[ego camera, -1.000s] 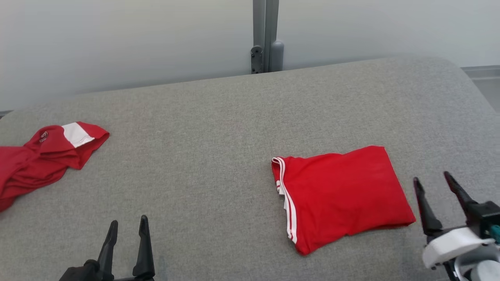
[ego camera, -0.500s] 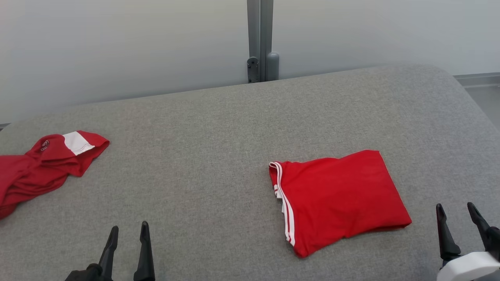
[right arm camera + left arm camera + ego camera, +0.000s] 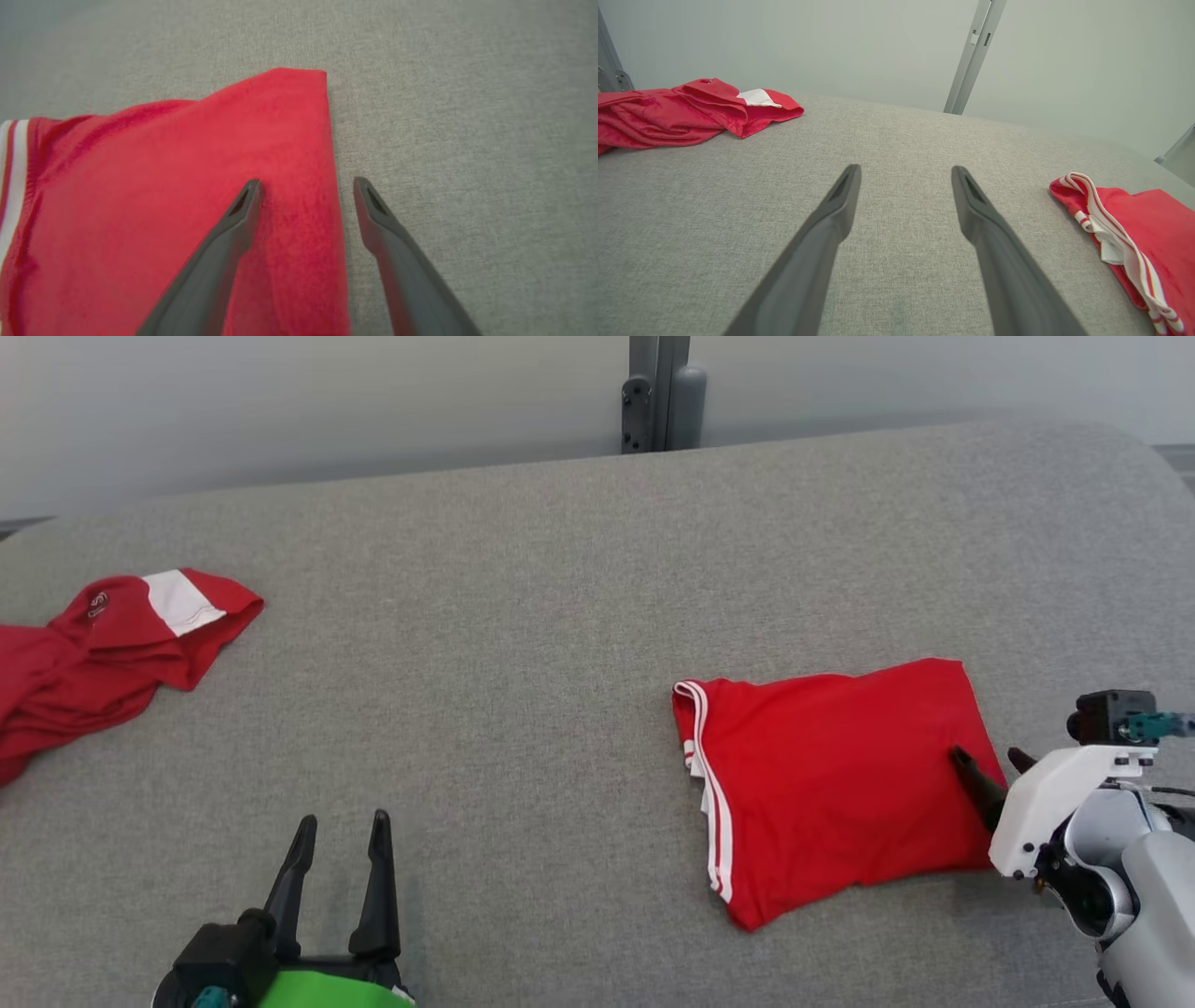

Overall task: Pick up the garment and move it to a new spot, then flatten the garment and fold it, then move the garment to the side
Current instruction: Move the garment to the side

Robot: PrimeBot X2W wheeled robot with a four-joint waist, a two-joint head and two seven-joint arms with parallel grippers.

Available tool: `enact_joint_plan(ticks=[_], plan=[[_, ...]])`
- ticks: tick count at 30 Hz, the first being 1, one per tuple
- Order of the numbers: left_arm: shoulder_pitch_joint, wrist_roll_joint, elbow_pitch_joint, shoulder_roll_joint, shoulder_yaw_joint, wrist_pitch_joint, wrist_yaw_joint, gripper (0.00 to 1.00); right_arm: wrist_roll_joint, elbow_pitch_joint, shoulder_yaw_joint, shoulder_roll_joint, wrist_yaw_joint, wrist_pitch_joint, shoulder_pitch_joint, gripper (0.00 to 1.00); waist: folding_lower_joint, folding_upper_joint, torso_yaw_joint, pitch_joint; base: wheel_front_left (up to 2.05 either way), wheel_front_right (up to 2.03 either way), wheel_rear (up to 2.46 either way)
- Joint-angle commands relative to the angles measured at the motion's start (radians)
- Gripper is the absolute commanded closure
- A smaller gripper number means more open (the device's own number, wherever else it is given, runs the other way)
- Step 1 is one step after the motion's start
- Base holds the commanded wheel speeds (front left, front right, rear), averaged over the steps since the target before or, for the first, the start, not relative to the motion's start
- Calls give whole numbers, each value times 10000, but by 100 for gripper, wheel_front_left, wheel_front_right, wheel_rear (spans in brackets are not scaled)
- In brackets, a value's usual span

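Nearest me, my left gripper (image 3: 344, 821) hovers low over the grey padded surface (image 3: 523, 644), fingers spread wide and empty. I judge it is parked clear because this step needs only one arm. My right gripper (image 3: 986, 756) is also wide open and straddles the right-hand edge of the folded red garment (image 3: 831, 784), one finger over cloth and the other over bare padding, placed to pinch that edge. The garment lies flat, right of centre, so only the move aside seems to remain. Farther off to the left lies a crumpled red garment (image 3: 103, 653), well apart, and beyond it a grey post (image 3: 663, 392).
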Motion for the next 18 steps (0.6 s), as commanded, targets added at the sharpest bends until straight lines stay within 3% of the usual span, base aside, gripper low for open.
enact_joint_plan(ticks=[1,6,8,10,18], plan=[[-260,23,18,20,-44,-29,-38,0,36,315,91,-101,-11,306,-223,0,0,-1,402,652,0,0,0],[-606,37,13,20,-91,-29,-73,0,235,1183,283,66,-11,1032,-671,0,0,-1,650,1017,0,0,0],[-699,68,-56,20,-83,-29,-89,0,617,1035,574,105,-1,1136,-730,100,0,-1,651,1172,0,0,0],[-740,143,-107,20,-114,-29,-90,0,1003,725,772,-47,11,1024,-886,100,0,-1,574,1355,0,0,0],[-1762,662,-471,19,-556,-18,-191,0,628,594,-139,-2403,-14,252,-2908,100,0,-1,282,2968,0,0,0]])
